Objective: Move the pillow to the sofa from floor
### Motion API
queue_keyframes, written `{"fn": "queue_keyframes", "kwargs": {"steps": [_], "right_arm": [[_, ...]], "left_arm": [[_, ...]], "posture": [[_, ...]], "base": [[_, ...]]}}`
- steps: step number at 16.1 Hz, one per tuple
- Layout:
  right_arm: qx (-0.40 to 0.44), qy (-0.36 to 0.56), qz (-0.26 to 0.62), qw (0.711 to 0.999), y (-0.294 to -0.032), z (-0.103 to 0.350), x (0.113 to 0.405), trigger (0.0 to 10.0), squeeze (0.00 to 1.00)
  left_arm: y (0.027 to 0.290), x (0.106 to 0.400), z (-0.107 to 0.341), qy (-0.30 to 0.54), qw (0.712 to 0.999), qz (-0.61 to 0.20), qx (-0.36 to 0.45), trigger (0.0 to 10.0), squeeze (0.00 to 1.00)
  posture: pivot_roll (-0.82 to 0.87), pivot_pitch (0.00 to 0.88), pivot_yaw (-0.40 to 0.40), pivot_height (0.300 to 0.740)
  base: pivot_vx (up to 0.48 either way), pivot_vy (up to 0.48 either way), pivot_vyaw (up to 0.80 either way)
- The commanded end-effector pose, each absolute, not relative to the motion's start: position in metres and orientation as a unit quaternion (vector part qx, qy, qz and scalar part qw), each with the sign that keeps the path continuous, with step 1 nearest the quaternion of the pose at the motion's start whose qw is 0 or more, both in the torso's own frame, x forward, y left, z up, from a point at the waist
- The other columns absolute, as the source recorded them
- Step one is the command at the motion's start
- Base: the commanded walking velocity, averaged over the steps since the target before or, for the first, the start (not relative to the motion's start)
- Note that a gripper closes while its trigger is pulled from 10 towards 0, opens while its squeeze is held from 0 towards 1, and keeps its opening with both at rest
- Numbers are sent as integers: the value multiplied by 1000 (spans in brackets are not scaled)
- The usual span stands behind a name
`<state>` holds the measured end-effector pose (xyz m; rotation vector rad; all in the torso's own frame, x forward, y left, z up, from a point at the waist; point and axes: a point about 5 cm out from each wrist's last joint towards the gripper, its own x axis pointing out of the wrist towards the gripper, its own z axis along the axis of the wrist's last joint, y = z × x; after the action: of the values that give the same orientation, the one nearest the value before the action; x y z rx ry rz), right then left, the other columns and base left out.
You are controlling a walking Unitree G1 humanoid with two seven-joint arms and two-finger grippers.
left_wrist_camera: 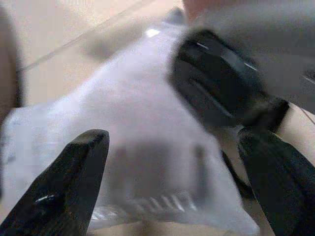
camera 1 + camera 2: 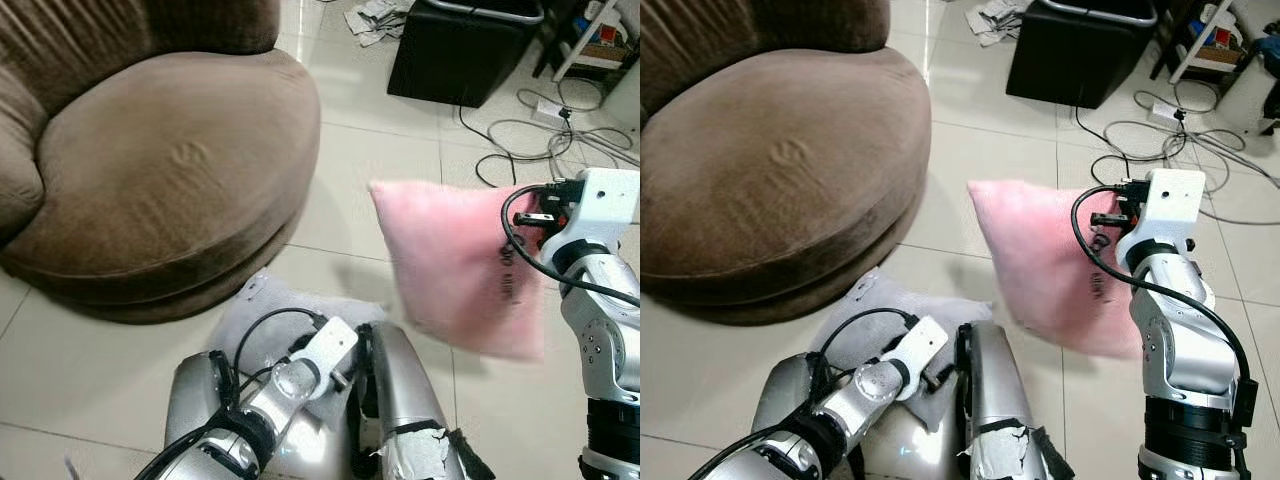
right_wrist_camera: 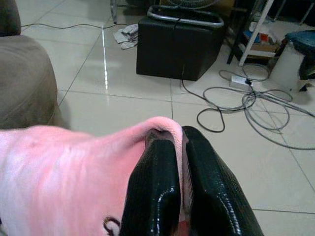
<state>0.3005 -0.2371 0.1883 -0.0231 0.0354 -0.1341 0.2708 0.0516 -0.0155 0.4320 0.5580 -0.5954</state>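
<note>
Right gripper (image 3: pixel 179 191) clamps the pink pillow's (image 2: pixel 455 265) edge, held clear of the floor; brown sofa (image 2: pixel 160 180) lies leftward; left gripper (image 1: pixel 172 191) open.

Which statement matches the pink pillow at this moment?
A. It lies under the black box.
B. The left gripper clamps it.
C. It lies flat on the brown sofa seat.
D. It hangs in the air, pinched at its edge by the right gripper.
D: the right gripper is shut on the edge of the pink pillow, which hangs above the tiled floor, apart from the brown sofa.
</note>
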Motion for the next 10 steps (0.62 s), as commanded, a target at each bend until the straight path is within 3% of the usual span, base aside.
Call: {"fn": "queue_keyframes", "kwargs": {"steps": [1, 4, 5, 9, 10], "right_arm": [[-11, -19, -64, 998, -237, 205, 300, 0, 0], [-4, -24, -65, 998, -239, 202, 302, 0, 0], [0, -21, -68, 997, -238, 195, 303, 0, 0], [36, 2, -76, 996, -230, 173, 303, 0, 0], [44, 14, -81, 996, -230, 167, 303, 4745, 0]], "left_arm": [[60, 281, -6, 235, 931, -229, 160, 10000, 0], [82, 303, 21, 151, 972, -156, 89, 10000, 0], [101, 313, 38, 98, 983, -133, 76, 10000, 0], [144, 312, 77, 3, 993, -88, 74, 10000, 0], [149, 307, 87, 0, 994, -85, 70, 10000, 0]], "posture": [[-218, 241, -78, 543], [-170, 179, -48, 543], [-146, 138, -30, 543], [-85, 35, 2, 543], [-73, 18, 7, 543]], "base": [[0, 0, 0], [0, 0, 0], [0, 0, 0], [0, 0, 0], [0, 0, 0]]}}
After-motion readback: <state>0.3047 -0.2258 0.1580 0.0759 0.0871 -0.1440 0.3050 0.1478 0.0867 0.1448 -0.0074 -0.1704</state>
